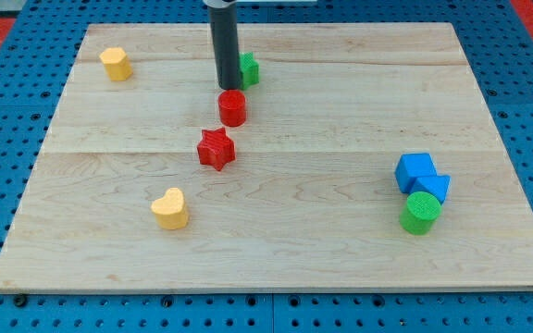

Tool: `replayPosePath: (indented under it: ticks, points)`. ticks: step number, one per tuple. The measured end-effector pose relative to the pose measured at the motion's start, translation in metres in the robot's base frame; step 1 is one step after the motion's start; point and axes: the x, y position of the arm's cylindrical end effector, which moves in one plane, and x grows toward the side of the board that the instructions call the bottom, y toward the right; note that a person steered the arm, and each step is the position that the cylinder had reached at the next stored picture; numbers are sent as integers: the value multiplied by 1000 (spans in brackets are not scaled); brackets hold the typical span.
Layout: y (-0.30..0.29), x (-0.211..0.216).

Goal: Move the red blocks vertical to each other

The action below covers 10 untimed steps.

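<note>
We find my tip (pixel 229 88), which has no hand, just behind the red cylinder (pixel 232 108), the red star (pixel 216 149) lying below-left.

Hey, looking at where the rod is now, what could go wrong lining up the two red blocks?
My tip sits just behind the red cylinder, off its centre, so a push may send it sideways past the red star. The green block right beside the rod may get nudged. A hard push could knock the cylinder into the star.
</note>
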Motion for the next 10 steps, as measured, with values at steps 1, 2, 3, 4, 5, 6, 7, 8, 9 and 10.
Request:
replayPosePath:
  ticks: [1,2,3,4,5,6,7,8,9,10]
  points:
    - [58,51]
    - [110,61]
    - [65,76]
    - [45,107]
    - [51,79]
    - [32,70]
    - [32,66]
    - [18,99]
    - [-8,66]
    - [5,63]
